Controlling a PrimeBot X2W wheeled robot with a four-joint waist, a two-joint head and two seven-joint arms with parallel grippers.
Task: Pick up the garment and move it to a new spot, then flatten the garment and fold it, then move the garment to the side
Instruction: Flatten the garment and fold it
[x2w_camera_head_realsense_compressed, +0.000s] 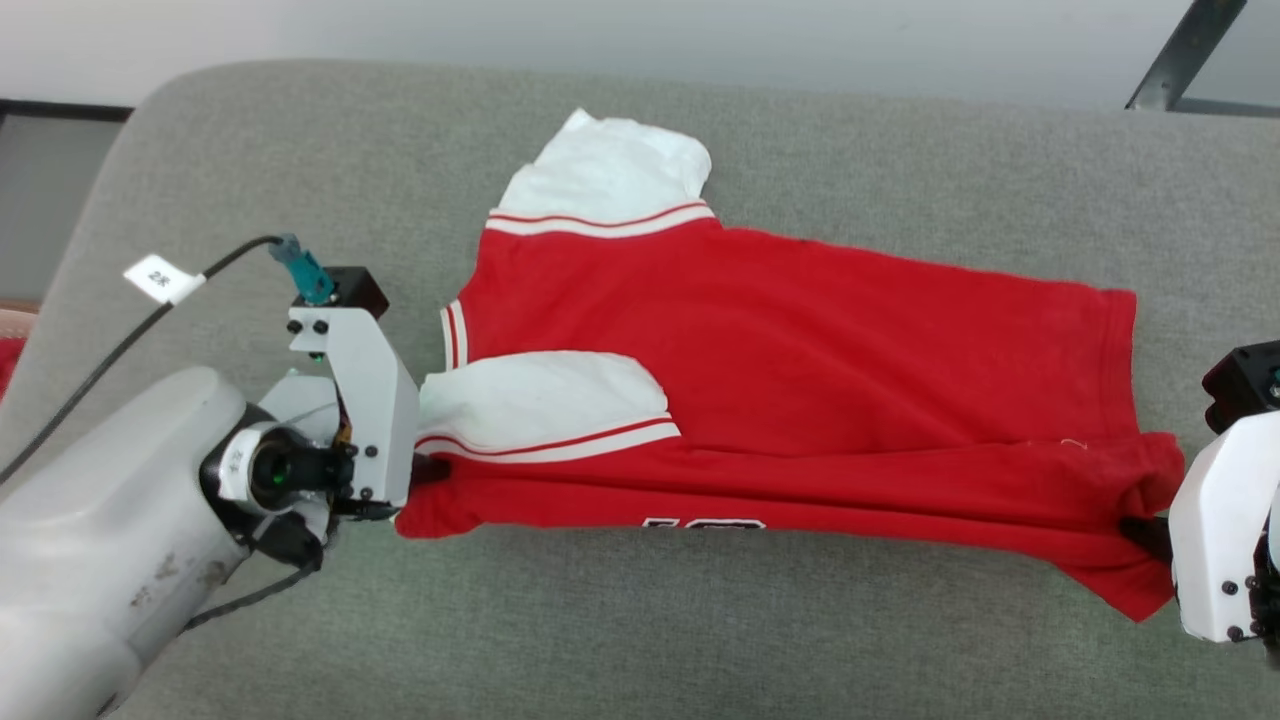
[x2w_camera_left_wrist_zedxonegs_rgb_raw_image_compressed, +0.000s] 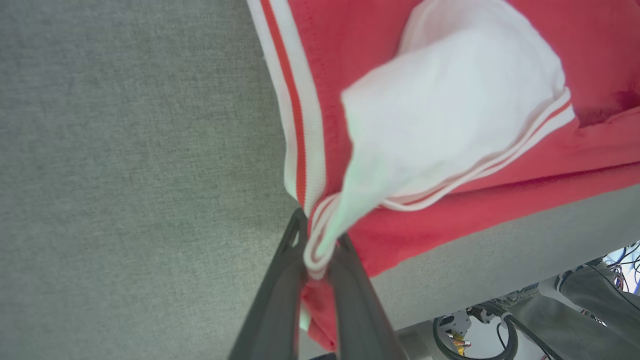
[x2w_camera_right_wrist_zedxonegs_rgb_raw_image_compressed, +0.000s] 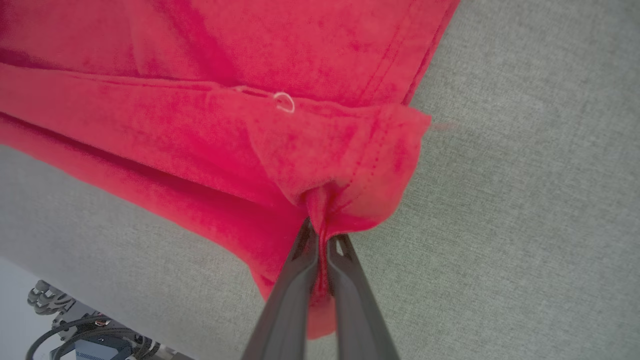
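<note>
The red jersey shirt with white sleeves (x2w_camera_head_realsense_compressed: 800, 380) lies on the grey woven cushion (x2w_camera_head_realsense_compressed: 300, 150), stretched between the claws. The left claw (x2w_camera_left_wrist_zedxonegs_rgb_raw_image_compressed: 320, 240) pinches its striped trim, the right claw (x2w_camera_right_wrist_zedxonegs_rgb_raw_image_compressed: 322, 235) its hem corner; limp, light cloth, I think.

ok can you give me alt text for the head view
A red garment with white sleeves lies stretched sideways across a grey padded surface. The left gripper pinches its near corner at the sleeve end, and the right gripper pinches its near corner at the hem end.
</note>
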